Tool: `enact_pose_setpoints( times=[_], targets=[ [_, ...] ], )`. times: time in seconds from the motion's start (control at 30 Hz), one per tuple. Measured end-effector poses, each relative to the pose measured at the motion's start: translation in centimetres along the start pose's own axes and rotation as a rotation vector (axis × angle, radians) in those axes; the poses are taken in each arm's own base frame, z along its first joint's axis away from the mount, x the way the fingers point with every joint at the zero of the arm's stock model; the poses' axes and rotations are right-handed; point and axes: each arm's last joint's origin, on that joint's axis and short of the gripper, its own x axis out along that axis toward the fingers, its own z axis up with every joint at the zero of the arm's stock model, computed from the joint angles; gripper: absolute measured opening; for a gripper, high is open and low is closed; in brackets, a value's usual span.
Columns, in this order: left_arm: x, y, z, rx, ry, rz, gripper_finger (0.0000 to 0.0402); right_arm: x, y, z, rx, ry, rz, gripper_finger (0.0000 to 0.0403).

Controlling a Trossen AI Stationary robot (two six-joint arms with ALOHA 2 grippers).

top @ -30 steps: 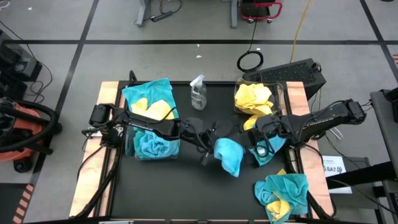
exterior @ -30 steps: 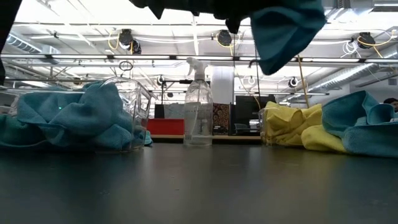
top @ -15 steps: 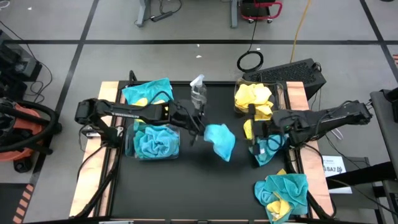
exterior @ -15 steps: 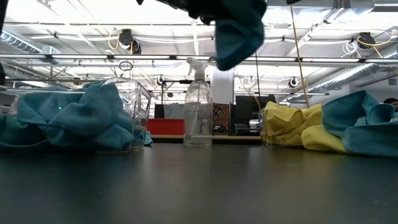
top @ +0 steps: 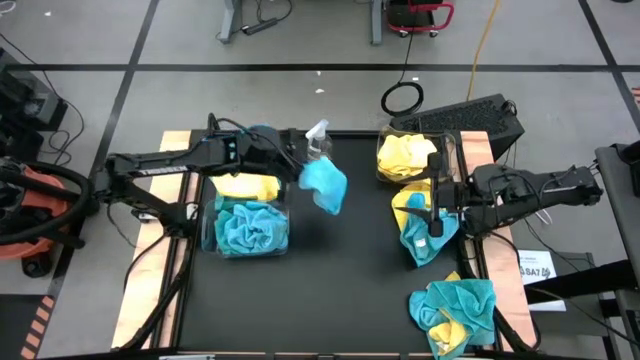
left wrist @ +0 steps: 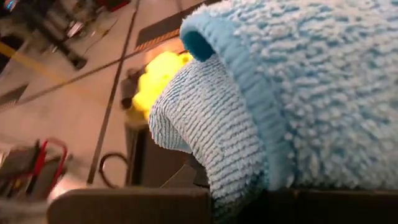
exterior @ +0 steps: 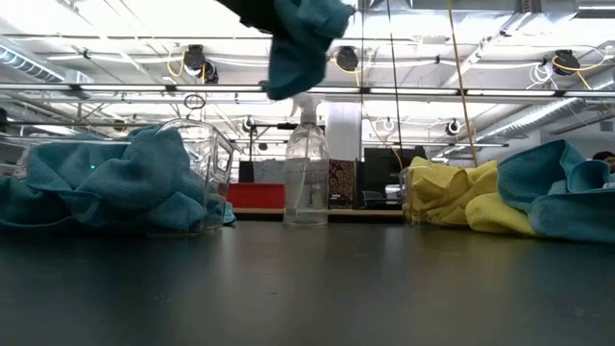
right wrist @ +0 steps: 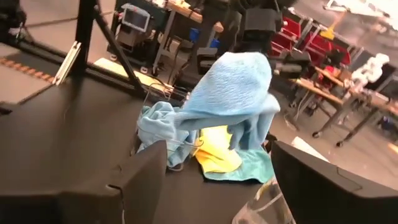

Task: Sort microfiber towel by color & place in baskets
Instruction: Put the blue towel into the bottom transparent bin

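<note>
A fuzzy teal-blue microfiber towel (top: 324,184) hangs bunched from the left gripper (top: 296,168), pinched tight, above the table beside the clear spray bottle (top: 318,146). The right gripper (top: 436,207) gapes wide, holding nothing, over loose cloths.

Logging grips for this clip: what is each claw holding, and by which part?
The left claw pinches a blue cloth by its upper edge, the rest hanging. The right claw is open, holding nothing.
</note>
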Motion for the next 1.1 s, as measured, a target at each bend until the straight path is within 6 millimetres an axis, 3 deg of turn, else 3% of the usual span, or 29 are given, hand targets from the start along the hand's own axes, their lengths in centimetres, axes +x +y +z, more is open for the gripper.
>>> enact_pose_setpoints(
  times=[0.1,0.3,0.53,0.73,0.93,1.1],
  targets=[
    [-1.3,0.8,-0.6,-0.047,0.044,0.037,0.0012,0.0,-0.2,0.0,0.060,0.000,-0.008,0.0281],
    [-1.9,0.5,-2.0,-0.168,0.188,0.001,0.0012,0.8,0.2,-0.2,0.159,0.019,0.042,0.0281],
    [0.0,-2.3,-4.2,-0.217,0.267,-0.065,0.0012,2.5,1.4,-1.6,0.352,0.094,0.151,0.0281],
    [0.4,-3.2,-5.3,-0.244,0.322,-0.029,0.0012,2.9,2.3,-3.5,0.511,0.198,0.174,0.0281],
    [-2.5,-3.2,-4.9,-0.303,0.314,-0.020,0.0012,2.7,2.7,-4.7,0.635,0.318,0.159,0.0281],
    [-6.5,-3.2,-3.9,-0.431,0.196,-0.048,0.0012,2.7,2.8,-4.4,0.666,0.297,0.154,0.0281]
  ],
)
